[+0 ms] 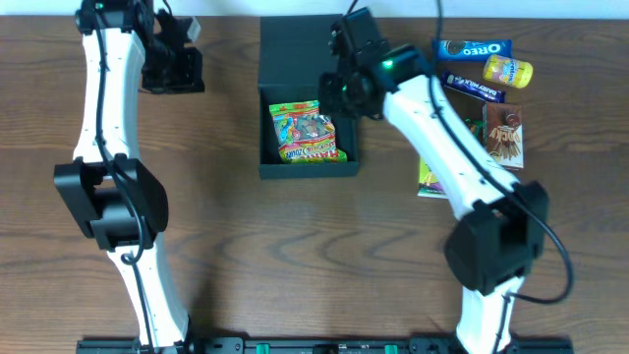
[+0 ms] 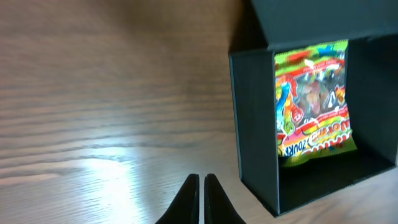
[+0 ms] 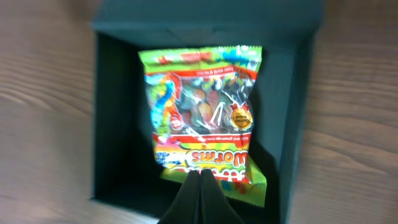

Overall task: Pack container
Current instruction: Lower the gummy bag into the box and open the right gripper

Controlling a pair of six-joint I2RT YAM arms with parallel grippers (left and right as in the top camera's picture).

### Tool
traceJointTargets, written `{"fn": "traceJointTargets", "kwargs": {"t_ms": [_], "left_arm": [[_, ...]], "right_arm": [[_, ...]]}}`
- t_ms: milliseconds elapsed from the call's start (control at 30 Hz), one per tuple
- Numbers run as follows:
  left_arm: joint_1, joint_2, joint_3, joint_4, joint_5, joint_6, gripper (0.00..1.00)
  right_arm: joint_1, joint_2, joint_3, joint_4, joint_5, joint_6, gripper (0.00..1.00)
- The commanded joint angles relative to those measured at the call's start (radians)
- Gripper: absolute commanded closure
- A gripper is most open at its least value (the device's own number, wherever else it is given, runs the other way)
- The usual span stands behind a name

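A closed left gripper over a wooden table, beside the open dark container holding a gummy worms packet.

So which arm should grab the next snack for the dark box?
Probably the right. The blue Oreo packet and other snacks lie nearer the right gripper; the left gripper is beyond the dark square cardboard box, over bare wood.

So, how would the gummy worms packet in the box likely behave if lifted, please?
The gummy worms packet probably flops, being thin crinkled film. Its glossy surface may be slippery. Loose sweets showing through the window would likely shift.
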Motion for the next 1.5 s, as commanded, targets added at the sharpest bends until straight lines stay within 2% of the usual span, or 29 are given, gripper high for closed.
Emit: {"fn": "traceJointTargets", "kwargs": {"t_ms": [0, 100, 300, 667, 800, 967, 1167, 1467], "left_arm": [[-0.004, -0.021, -0.113, 0.032, 0.088, -0.012, 0.94], [-0.027, -0.021, -0.229, 0.098, 0.172, -0.014, 0.94], [-0.115, -0.021, -0.342, 0.202, 0.180, -0.064, 0.94], [-0.170, -0.021, -0.356, 0.233, 0.162, -0.091, 0.94], [-0.169, -0.021, -0.356, 0.232, 0.162, -0.091, 0.94], [-0.169, -0.021, -0.356, 0.233, 0.162, -0.091, 0.94], [-0.169, -0.021, -0.356, 0.233, 0.162, -0.091, 0.94], [-0.169, -0.021, -0.356, 0.233, 0.161, -0.091, 0.94]], "right_arm": [[0.021, 0.069, -0.004, -0.006, 0.042, -0.040, 0.99], [0.035, 0.119, -0.004, -0.008, 0.081, -0.040, 0.98], [0.066, 0.168, -0.004, -0.034, 0.217, -0.040, 0.99], [0.077, 0.259, -0.004, -0.091, 0.267, 0.005, 0.99], [0.077, 0.282, -0.004, -0.089, 0.261, 0.021, 0.99], [0.077, 0.283, -0.004, -0.025, 0.093, -0.019, 0.99], [0.090, 0.283, -0.004, -0.010, 0.031, -0.029, 0.99], [0.085, 0.233, 0.002, -0.014, 0.046, -0.100, 0.99]]}}
